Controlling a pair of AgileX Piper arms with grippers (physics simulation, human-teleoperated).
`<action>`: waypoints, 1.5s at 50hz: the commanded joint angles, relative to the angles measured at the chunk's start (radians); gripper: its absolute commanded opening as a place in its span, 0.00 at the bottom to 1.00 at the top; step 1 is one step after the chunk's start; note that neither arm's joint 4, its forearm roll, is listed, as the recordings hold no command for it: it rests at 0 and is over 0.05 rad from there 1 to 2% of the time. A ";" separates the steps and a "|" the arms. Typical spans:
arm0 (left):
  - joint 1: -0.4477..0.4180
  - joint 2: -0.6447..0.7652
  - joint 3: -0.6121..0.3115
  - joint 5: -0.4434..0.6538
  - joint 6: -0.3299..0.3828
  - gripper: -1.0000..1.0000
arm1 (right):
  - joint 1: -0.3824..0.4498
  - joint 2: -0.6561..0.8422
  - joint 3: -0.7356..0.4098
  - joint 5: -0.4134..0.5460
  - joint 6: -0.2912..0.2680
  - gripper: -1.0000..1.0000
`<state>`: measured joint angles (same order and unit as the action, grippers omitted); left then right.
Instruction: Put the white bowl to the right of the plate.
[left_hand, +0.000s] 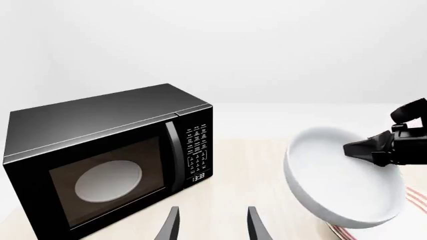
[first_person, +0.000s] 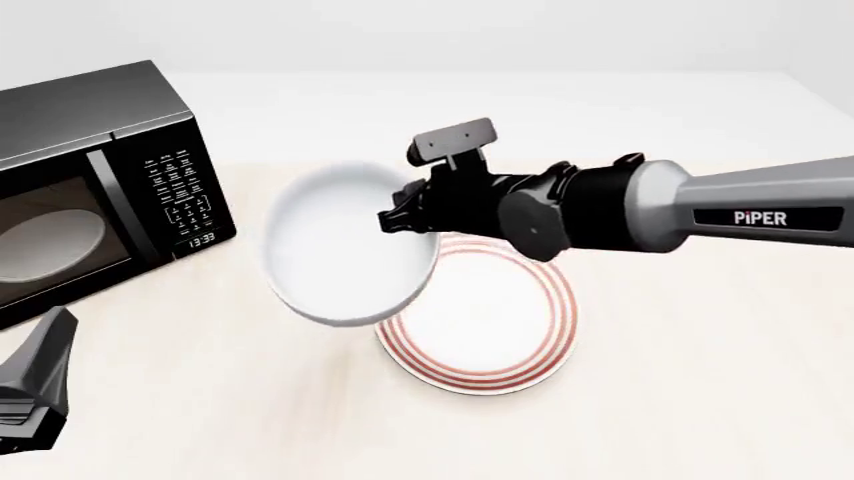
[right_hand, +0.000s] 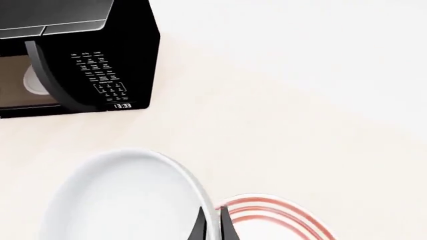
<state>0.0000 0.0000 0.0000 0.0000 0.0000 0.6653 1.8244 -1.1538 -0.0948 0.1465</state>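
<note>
White bowl (first_person: 340, 250), just the one, is up off the counter (first_person: 694, 380), tilted, overlapping the left edge of the single red-ringed plate (first_person: 487, 325). Right pincer (first_person: 395, 220) is clenched on its rim. Left pincer (left_hand: 212, 225) sits released, nothing between its fingers, low at the front left. One black microwave (first_person: 94, 180) at far left, one pale dish (left_hand: 108, 176) behind its window.

You see a plain glossy white bowl (first_person: 344, 248), no marks on it. The plate (first_person: 514, 335) is white with three concentric red rings at the rim. Far left, your microwave (first_person: 83, 180) is black, with white keypad print, a white clock readout and a brownish window showing a pale dish (left_hand: 108, 177). The table (first_person: 694, 380) is pale cream. Right arm (first_person: 707, 212) is grey with white PIPER lettering; its gripper (first_person: 395, 220) is black.
</note>
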 joint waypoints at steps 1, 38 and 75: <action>0.000 0.000 0.000 0.000 0.000 1.00 | -0.121 -0.092 0.121 -0.065 0.013 0.00; 0.000 0.000 0.000 0.000 0.000 1.00 | -0.538 -0.337 0.469 -0.208 0.022 0.00; 0.000 0.000 0.000 0.000 0.000 1.00 | -0.855 -0.549 0.711 -0.237 0.024 0.00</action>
<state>0.0000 0.0000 0.0000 0.0000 0.0000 -0.1243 1.3172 -0.4973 -0.3119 0.1558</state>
